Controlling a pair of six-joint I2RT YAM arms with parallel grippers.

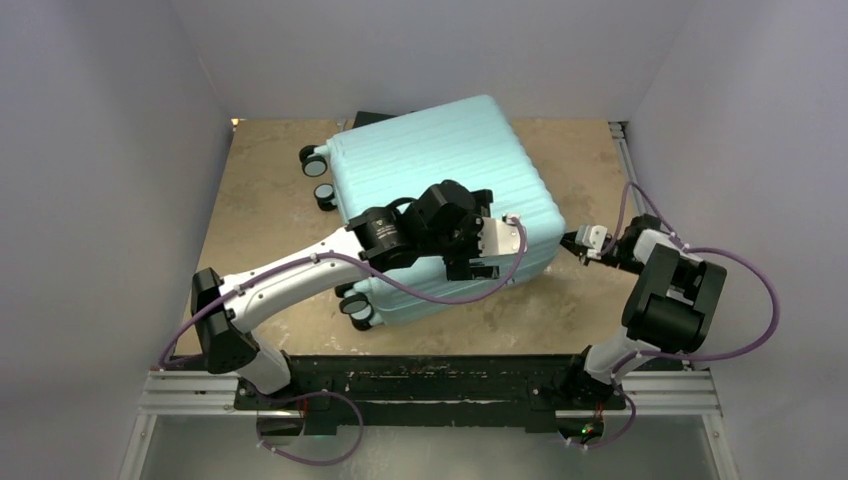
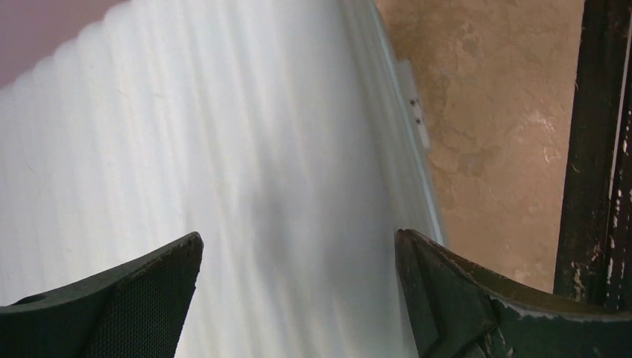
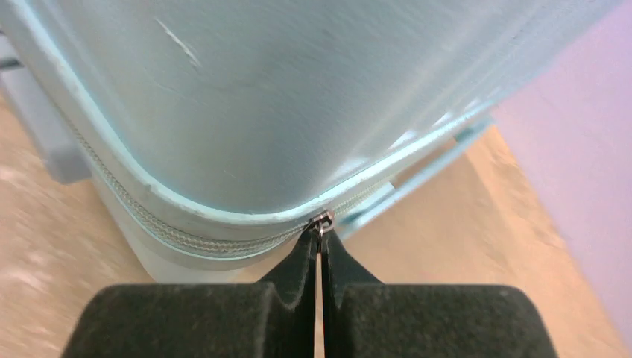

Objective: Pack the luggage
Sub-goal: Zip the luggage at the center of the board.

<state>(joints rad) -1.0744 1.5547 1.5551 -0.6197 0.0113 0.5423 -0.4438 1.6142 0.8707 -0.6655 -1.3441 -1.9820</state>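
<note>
The luggage (image 1: 430, 170) is a pale mint ribbed hard-shell suitcase lying closed on the tan table, wheels (image 1: 315, 165) to the left. My left gripper (image 1: 492, 248) is open and rests over the ribbed lid near its front right edge; in the left wrist view (image 2: 298, 246) the shell (image 2: 186, 149) fills the gap between the fingers. My right gripper (image 1: 572, 243) is at the suitcase's right front corner, shut on the metal zipper pull (image 3: 321, 221). The zipper track (image 3: 186, 239) runs left along the seam from the pull.
The tan tabletop (image 1: 260, 215) lies around the suitcase. Grey walls enclose the left, back and right. A black rail (image 1: 420, 375) runs along the near edge, also visible in the left wrist view (image 2: 596, 149). A dark object (image 1: 372, 118) peeks from behind the suitcase.
</note>
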